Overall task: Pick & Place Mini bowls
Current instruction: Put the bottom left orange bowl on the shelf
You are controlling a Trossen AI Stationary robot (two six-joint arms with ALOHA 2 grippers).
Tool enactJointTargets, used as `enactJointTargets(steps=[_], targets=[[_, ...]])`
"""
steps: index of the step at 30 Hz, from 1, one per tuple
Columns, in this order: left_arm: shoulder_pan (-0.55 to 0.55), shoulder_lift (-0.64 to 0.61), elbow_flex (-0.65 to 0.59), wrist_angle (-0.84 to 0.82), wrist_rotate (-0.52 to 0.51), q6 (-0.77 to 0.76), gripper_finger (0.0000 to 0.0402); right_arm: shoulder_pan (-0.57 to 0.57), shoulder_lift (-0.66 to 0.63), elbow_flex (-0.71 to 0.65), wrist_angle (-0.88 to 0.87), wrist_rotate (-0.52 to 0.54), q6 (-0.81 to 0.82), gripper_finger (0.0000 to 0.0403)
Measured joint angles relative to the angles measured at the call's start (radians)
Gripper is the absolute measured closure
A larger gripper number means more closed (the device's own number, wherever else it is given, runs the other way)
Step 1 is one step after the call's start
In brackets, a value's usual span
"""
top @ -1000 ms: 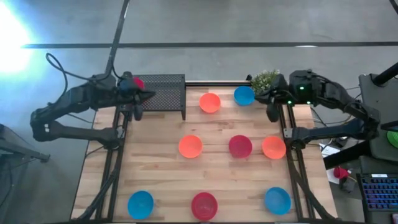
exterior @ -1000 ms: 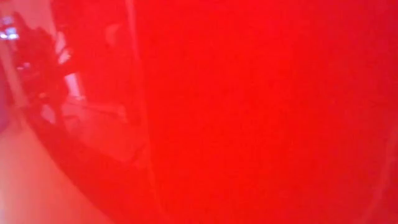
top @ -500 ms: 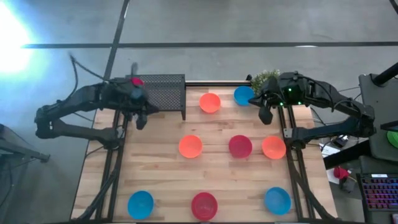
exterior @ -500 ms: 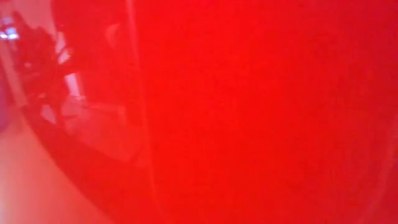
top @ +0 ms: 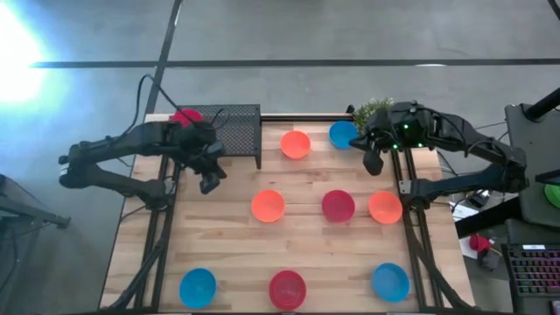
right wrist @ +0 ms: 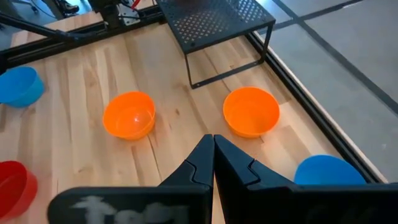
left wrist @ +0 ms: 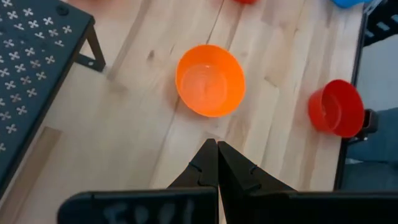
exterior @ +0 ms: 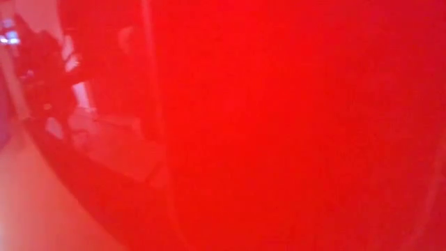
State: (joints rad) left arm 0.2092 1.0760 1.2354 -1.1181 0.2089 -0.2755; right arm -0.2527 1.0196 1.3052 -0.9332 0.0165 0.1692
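Several mini bowls stand upright on the wooden table [top: 227, 254]: orange ones [top: 295, 144] [top: 268, 206] [top: 385, 207], red ones [top: 338, 206] [top: 288, 289], blue ones [top: 343, 134] [top: 198, 287] [top: 390, 282]. Another red bowl [top: 185, 115] sits at the left end of the black mesh rack [top: 234, 129]. My left gripper [top: 208, 184] is shut and empty, above the table in front of the rack; its wrist view looks at an orange bowl [left wrist: 210, 79]. My right gripper [top: 372, 164] is shut and empty, near the blue bowl at the far right.
A small green plant [top: 373, 110] stands at the far right corner. Black frame rails [top: 166, 227] [top: 411, 236] run along both table sides. The low view is filled by a red surface [exterior: 279, 125] close to the camera.
My left gripper has moved away from the rack's left end, toward the table's near edge and a little to the right, still shut. My right gripper has shifted slightly toward the table's left. The bowls have stayed in place.
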Motion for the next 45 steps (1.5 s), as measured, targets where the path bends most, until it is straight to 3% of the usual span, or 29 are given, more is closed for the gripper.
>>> enactJointTargets(steps=[5, 11, 19, 24, 35, 45], targets=[[0.000, 0.002, 0.000, 0.001, 0.000, -0.015, 0.0401, 0.000, 0.047, 0.000, -0.006, -0.096, -0.018, 0.0394], [-0.011, 0.059, -0.045, 0.023, 0.000, -0.086, 0.0398, 0.005, 0.101, 0.000, -0.006, -0.101, -0.051, 0.0394], [-0.012, 0.171, -0.089, 0.054, 0.060, -0.108, 0.0339, 0.006, 0.121, 0.000, -0.005, -0.101, -0.067, 0.0394], [-0.014, 0.261, -0.095, 0.080, 0.061, -0.277, 0.0313, 0.006, 0.107, 0.000, -0.006, -0.102, -0.067, 0.0394], [-0.020, 0.460, -0.096, 0.169, 0.082, -0.429, 0.0310, 0.006, 0.065, 0.000, -0.006, -0.103, -0.068, 0.0394], [-0.039, 0.524, -0.096, 0.255, 0.076, -0.496, 0.0310, 0.006, 0.048, 0.000, -0.011, -0.103, -0.076, 0.0394]])
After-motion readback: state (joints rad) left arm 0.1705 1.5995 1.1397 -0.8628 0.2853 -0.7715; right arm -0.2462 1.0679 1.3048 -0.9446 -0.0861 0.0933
